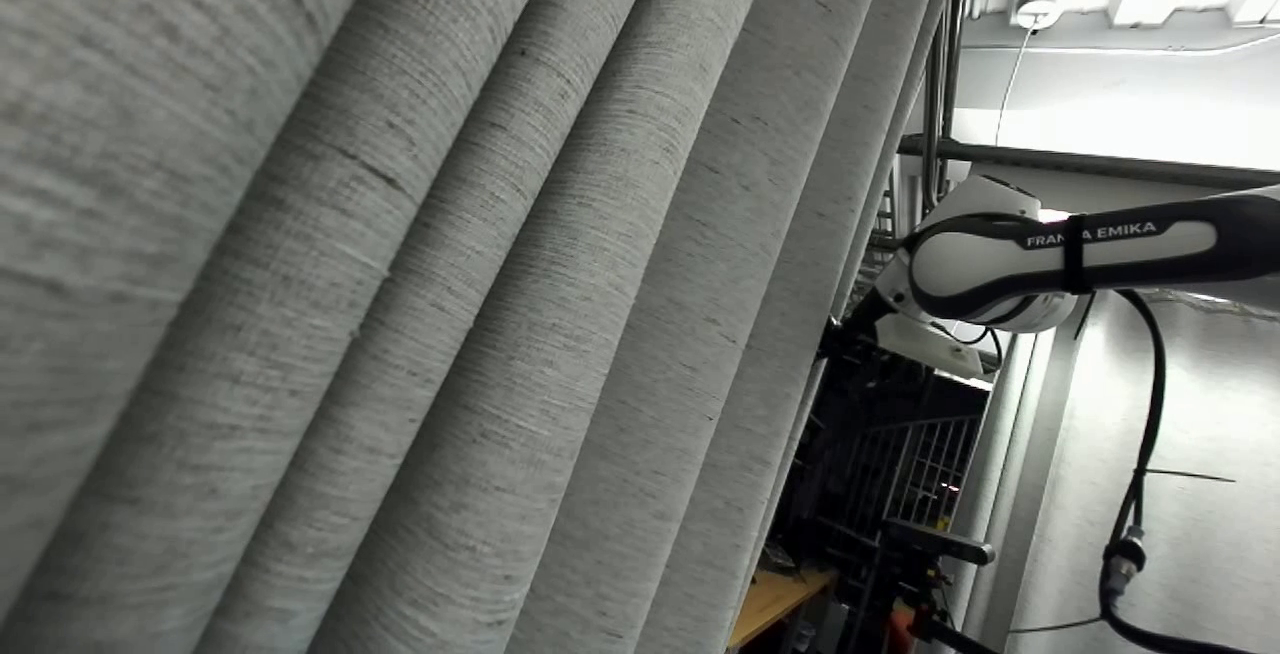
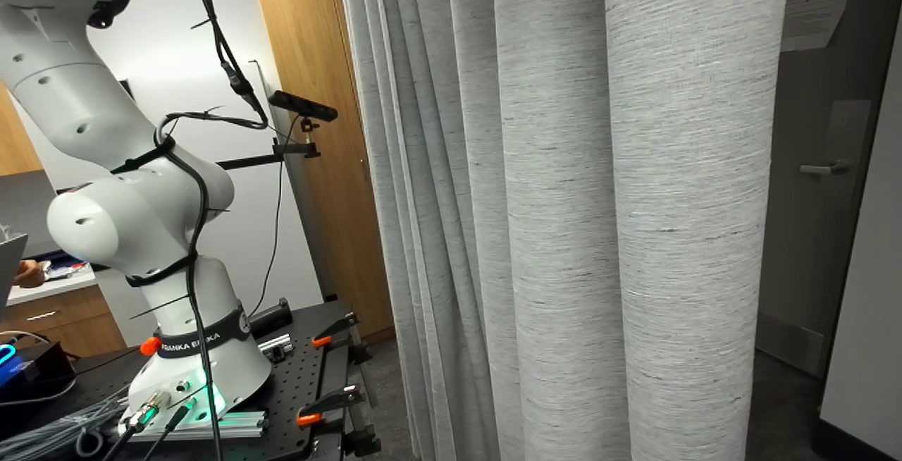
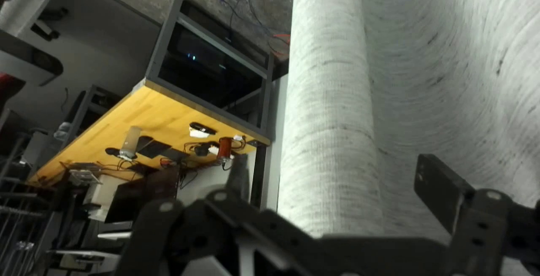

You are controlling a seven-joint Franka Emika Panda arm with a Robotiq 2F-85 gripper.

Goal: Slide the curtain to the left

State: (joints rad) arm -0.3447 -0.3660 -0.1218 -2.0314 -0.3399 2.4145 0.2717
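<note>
The curtain (image 1: 560, 264) is a large light-grey woven drape with deep vertical pleats. It also fills the right half of an exterior view (image 2: 564, 200) and the right side of the wrist view (image 3: 329, 98). My gripper (image 3: 339, 179) is open, its two fingers wide apart. A rounded fold at the curtain's edge stands between the fingers, with a gap to each of them. In an exterior view the gripper (image 1: 835, 339) is at the curtain's far edge, partly hidden by it. The gripper is out of frame in the view that shows the robot base.
A wooden-topped desk (image 3: 139, 115) with cables and small items stands beyond the curtain's edge. The robot base (image 2: 197, 376) is on a black table (image 2: 296, 362) with clamps. A camera on a bracket (image 2: 303, 105) is near the curtain. A door (image 2: 817, 200) is behind it.
</note>
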